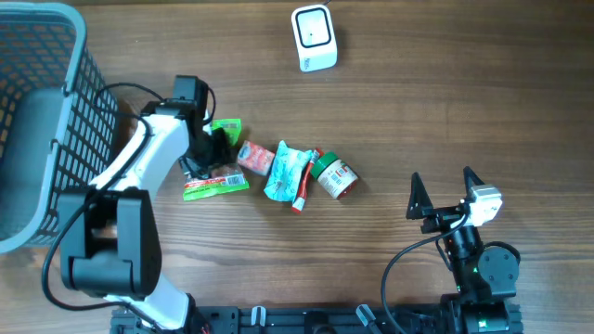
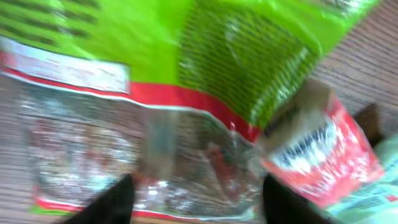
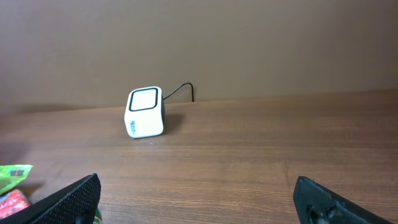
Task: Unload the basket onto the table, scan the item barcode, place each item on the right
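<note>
The white barcode scanner [image 1: 314,38] stands at the far middle of the table, and the right wrist view shows the scanner [image 3: 145,112] upright with its window facing me. My left gripper [image 1: 208,153] hovers low over the left end of a row of items. In the blurred left wrist view, the left gripper [image 2: 196,205] has its jaws apart above a green, red and clear packet [image 2: 155,124] that lies flat on the wood. That packet [image 1: 215,186] sticks out beside the arm. My right gripper [image 1: 444,192] stands wide open near the front right, holding nothing.
A grey mesh basket [image 1: 42,56] fills the left edge. The row also holds a red packet [image 1: 255,158], a teal pouch [image 1: 283,172], a red tube [image 1: 303,188] and a green-lidded jar [image 1: 332,176].
</note>
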You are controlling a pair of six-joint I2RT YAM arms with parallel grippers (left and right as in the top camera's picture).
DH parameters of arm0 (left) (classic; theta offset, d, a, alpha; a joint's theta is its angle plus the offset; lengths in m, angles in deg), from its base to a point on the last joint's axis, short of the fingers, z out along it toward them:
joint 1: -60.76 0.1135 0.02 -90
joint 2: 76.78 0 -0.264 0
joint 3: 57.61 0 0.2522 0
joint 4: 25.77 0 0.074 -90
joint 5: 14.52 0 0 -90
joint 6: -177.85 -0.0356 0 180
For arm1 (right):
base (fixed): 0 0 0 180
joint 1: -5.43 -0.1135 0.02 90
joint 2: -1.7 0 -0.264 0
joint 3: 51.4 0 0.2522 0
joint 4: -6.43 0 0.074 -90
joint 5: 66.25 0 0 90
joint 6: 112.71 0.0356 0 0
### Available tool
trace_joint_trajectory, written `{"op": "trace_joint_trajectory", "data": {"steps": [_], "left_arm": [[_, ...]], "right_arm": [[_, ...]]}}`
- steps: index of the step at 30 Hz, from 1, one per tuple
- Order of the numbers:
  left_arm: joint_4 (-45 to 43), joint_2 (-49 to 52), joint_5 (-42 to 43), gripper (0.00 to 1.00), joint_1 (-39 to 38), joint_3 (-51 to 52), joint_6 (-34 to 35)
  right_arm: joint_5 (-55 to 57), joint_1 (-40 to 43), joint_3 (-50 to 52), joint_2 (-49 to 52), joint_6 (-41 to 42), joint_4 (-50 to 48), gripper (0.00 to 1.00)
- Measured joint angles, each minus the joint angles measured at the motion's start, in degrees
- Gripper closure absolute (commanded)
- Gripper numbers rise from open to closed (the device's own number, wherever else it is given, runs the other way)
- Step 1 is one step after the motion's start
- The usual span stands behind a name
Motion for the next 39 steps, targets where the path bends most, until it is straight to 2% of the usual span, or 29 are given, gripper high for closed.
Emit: {"op": "trace_joint_trajectory", "data": {"steps": [6,10,13,17,39], "left_arm": [[4.6,-2.5,1.5,0.00,-1.9,-3.0,0.1],[6.3,-9.4,0.3,0.00,-1.9,-12.2,-1.3],[4.5,-17.1,-3.5,0.00,-1.9,-18.6,-3.3],[2.9,-25.0,-9.7,0.00,-1.9,-19.9,-4.4],[3.3,-26.0,-12.1,0.00,-1.9,-19.9,-5.2]], "right_arm": [[0.0,0.0,0.0,0.0,0.0,0.0,0.00],[0.0,0.0,0.0,0.0,0.0,0.0,0.00],[0.0,0.0,0.0,0.0,0.0,0.0,0.00],[0.0,0.0,0.0,0.0,0.0,0.0,0.00],[0.0,0.0,0.0,0.0,0.0,0.0,0.00]]}}
